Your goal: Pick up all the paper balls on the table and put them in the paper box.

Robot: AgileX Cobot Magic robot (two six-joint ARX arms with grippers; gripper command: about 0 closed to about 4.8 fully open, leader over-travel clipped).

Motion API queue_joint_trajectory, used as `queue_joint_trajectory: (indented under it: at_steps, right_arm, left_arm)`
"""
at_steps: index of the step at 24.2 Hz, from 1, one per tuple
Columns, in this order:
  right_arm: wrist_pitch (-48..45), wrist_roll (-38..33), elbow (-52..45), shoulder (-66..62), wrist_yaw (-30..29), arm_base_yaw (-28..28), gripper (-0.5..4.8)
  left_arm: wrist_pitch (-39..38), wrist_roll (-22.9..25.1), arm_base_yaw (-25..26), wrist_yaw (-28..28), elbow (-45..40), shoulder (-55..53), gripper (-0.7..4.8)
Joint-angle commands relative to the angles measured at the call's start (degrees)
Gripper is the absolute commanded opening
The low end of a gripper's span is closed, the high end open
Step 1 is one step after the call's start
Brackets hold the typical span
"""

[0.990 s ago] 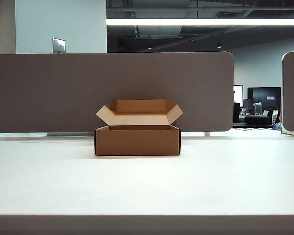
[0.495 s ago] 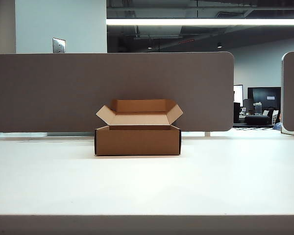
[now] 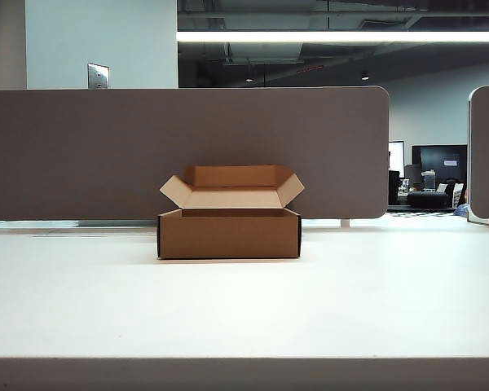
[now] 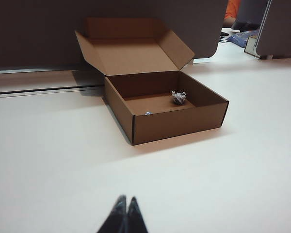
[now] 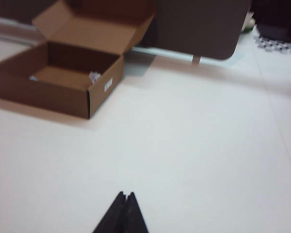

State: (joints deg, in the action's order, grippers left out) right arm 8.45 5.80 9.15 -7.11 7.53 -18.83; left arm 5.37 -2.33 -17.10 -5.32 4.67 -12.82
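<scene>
While the low brown cardboard paper box (image 3: pixel 229 232) sits in the middle of the wide white table (image 3: pixel 244 309) with its flaps open, both arms are out of sight from the front. Just behind the box stands a big grey-brown partition panel (image 3: pixel 90 151). Seen from the left wrist, a small crumpled white paper ball (image 4: pixel 178 97) with dark print lies on the box floor near the far wall, and the tip of a second little paper ball (image 4: pixel 147 113) peeks over the near wall. The right wrist view (it is a bit blurry) shows white paper bits (image 5: pixel 94 76) inside the box too. The left gripper (image 4: pixel 124 204) hangs over bare table, well apart from the box, fingers pressed together and holding nothing. The right gripper (image 5: pixel 124 199) is the same, tips together and empty
</scene>
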Motion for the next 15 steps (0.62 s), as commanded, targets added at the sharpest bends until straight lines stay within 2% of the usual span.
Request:
queue_joint_trajectory:
  at_steps: [1,4,10,13,15]
  right_arm:
    - [-1.3,0.2,-1.8,5.3,0.1,0.0,0.14]
    - [-1.3,0.2,-2.3,7.2,0.3,0.1,0.13]
    - [-1.9,0.2,-2.8,7.1,0.3,0.0,0.13]
    - [-2.1,0.2,-3.7,7.1,0.3,0.0,0.13]
    - [-3.7,0.2,-4.8,7.1,0.5,0.0,0.13]
  left_arm:
    - [2.2,0.6,0.0,0.2,-1.4,0.0,-0.06]
    - [4.9,0.2,0.0,0.2,-3.9,0.0,-0.06]
    - [3.7,0.4,0.0,0.2,-4.3,2.7,-0.06]
    - [0.3,1.0,0.0,0.3,-4.3,6.1,-0.06]
    - [-5.6,1.5,0.0,0.2,-4.3,10.4,-0.06]
